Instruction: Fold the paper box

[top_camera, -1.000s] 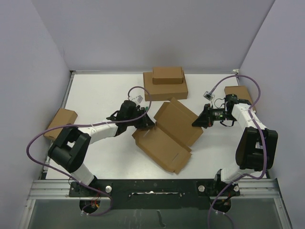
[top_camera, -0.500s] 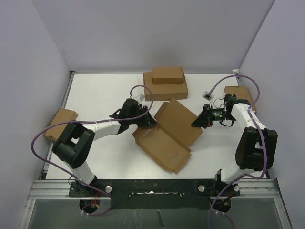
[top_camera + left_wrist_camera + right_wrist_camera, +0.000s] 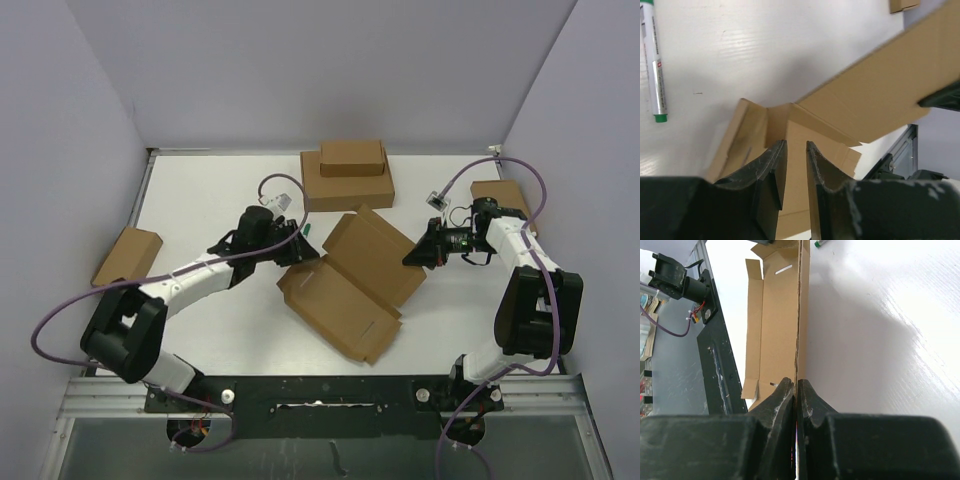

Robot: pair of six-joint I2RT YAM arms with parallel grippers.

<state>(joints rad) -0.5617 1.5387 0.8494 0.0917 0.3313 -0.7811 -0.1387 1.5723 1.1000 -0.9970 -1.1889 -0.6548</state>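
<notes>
The paper box (image 3: 350,285) lies open in the middle of the table as a flat die-cut mailer, with its far panel raised at an angle. My right gripper (image 3: 415,255) is shut on that raised panel's right edge; in the right wrist view (image 3: 795,381) the thin cardboard edge (image 3: 777,315) runs between the closed fingers. My left gripper (image 3: 300,250) is at the box's left corner, just above a side flap. In the left wrist view (image 3: 796,145) its fingers stand slightly apart with nothing between them, and the box (image 3: 870,100) lies behind.
A green-capped marker pen (image 3: 305,229) lies by my left gripper and also shows in the left wrist view (image 3: 655,65). A wide brown box (image 3: 347,185) with a smaller one (image 3: 352,157) on top stands at the back. Plain boxes sit at the left edge (image 3: 128,255) and the right (image 3: 500,195).
My left arm has swung its elbow left and down, and the gripper has drawn back slightly from the box's left corner, uncovering the marker. The right gripper and the box have stayed put.
</notes>
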